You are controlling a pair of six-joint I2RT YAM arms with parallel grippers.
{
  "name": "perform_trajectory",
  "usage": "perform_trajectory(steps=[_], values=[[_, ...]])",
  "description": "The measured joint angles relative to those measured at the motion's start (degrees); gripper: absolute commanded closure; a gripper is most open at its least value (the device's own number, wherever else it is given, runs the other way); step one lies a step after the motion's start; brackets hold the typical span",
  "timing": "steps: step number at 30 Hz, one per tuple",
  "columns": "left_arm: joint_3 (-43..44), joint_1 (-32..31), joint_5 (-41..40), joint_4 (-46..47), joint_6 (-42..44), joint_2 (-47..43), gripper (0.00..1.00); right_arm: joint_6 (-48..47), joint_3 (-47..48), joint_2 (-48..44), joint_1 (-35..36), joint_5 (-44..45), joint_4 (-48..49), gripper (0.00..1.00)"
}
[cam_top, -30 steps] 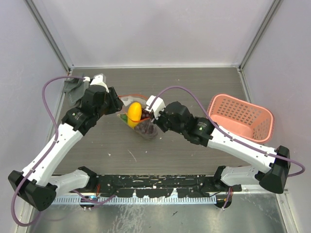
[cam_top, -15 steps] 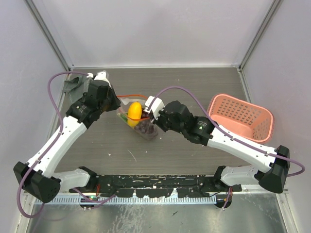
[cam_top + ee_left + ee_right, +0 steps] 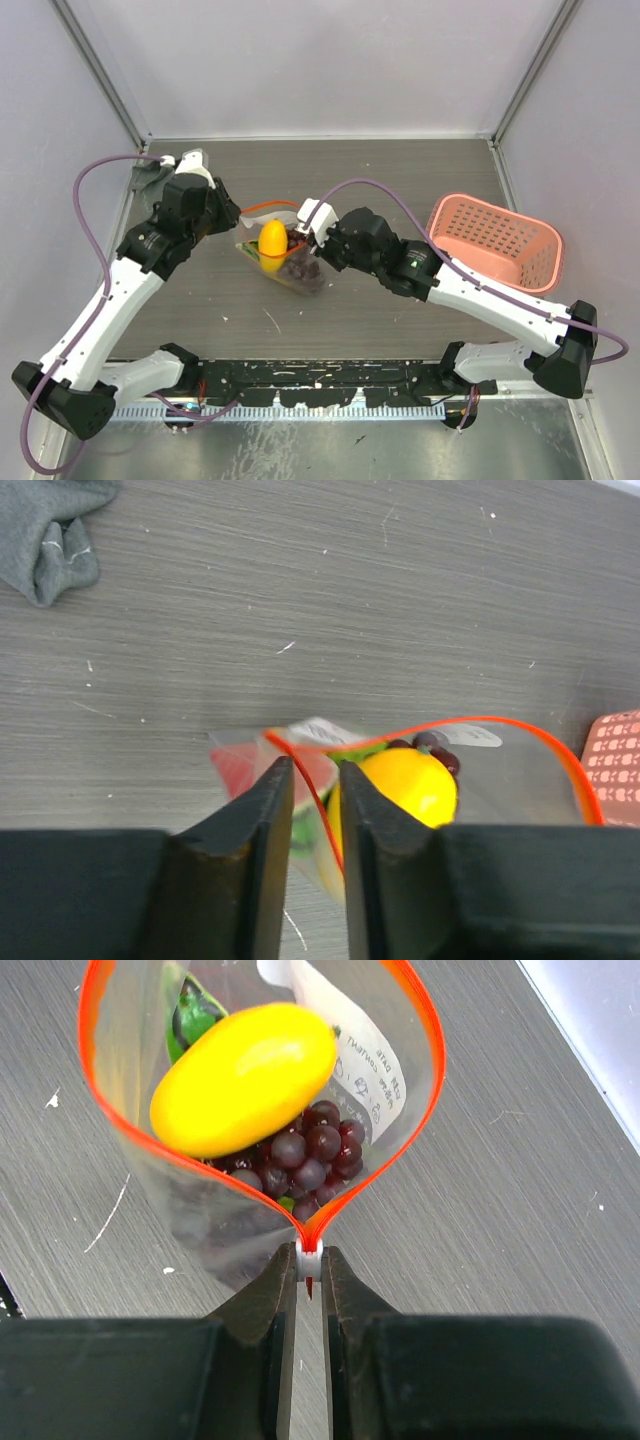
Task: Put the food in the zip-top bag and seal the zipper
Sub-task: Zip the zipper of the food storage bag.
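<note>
**Inspector A:** Zip-top bag (image 3: 283, 262) hangs above the table (image 3: 400, 180) between the two arms, its mouth gaping. We start at the left: grey cloth (image 3: 50, 530) in the far corner, well apart. Left gripper (image 3: 312, 770)?

**Inspector B:** The fingers are nearly together with the zipper (image 3: 480, 721) strip running between them. A sliver of gap shows, so we cannot tell whether it truly clamps. (The watermelon slice (image 3: 232, 768) shows red through the film just beside that finger.)

**A:** Contents?

**B:** Yellow fruit (image 3: 245, 1078) on top, grapes (image 3: 315, 1155) beneath, green fruit (image 3: 195, 1015) at the back. All are inside.

**A:** Right gripper (image 3: 308, 1260)?

**B:** Pinching the white slider (image 3: 308, 1257) where the open loop meets. Pink basket (image 3: 495, 240) farther right, well apart.

**A:** Hazards, in our judgement?

**B:** If the left hold is loose, pulling the slider would drag the bag along rather than close it. The yellow fruit rides high at the mouth, so it could block the track or spill out.
</note>
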Motion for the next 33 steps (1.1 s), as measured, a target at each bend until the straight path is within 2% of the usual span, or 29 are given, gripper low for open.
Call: perform_trajectory(steps=[5, 8, 16, 20, 25, 33], values=[[0.00, 0.00, 0.22, -0.70, 2.14, -3.04, 0.52, -1.16, 0.35, 0.17, 0.00, 0.02, 0.00, 0.99], [0.00, 0.04, 4.85, 0.02, 4.50, -6.01, 0.45, -2.34, 0.94, 0.55, 0.00, 0.07, 0.00, 0.99], [-2.73, -0.63, 23.89, 6.73, 10.82, -7.58, 0.43, -4.79, 2.14, 1.66, 0.00, 0.39, -1.14, 0.99], [-4.55, -2.91, 29.86, 9.77, 13.66, -6.10, 0.41, -5.20, 2.99, 1.68, 0.00, -0.26, -2.84, 0.99], [-6.88, -5.90, 34.82, 13.33, 16.94, -5.51, 0.40, -5.66, 3.48, 1.66, 0.00, -0.85, -4.20, 0.99], [-7.52, -12.52, 35.89, 15.93, 23.19, -1.64, 0.40, -5.92, 3.48, 1.64, 0.00, -0.85, -4.57, 0.99]])
